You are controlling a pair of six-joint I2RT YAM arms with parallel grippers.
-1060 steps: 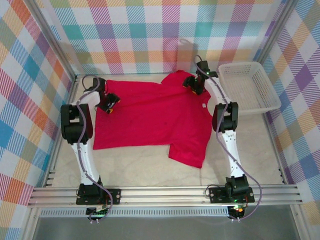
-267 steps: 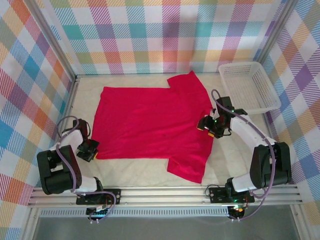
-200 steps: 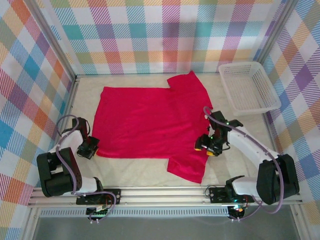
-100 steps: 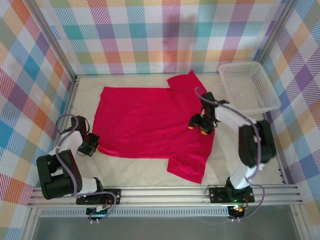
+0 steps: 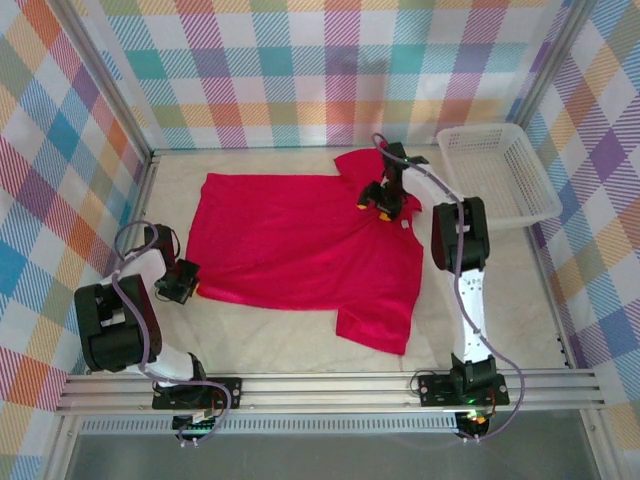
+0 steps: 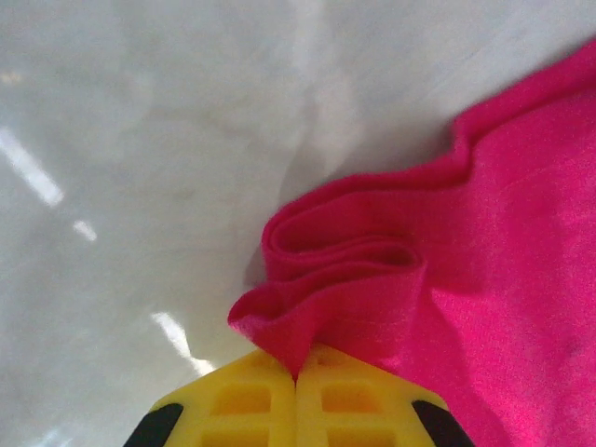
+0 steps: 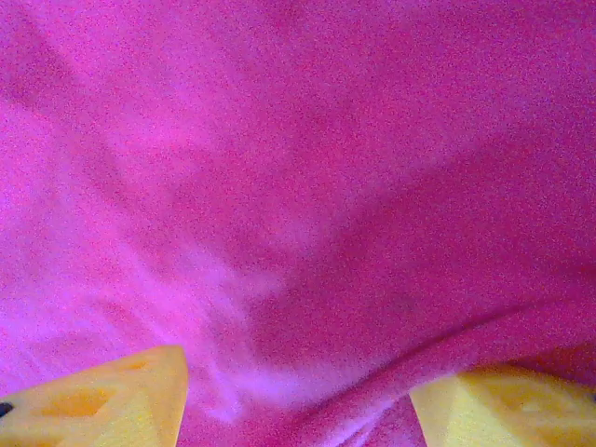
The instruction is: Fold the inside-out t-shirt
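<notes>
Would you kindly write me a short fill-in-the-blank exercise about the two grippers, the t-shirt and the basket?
1. The left gripper has its jaws ___ on a bunched edge of the red t-shirt.
2. The right gripper is over the t-shirt's far right part with its jaws ___.
3. The basket to the right of the t-shirt is ___ in colour.

Missing words: shut; open; white.
</notes>
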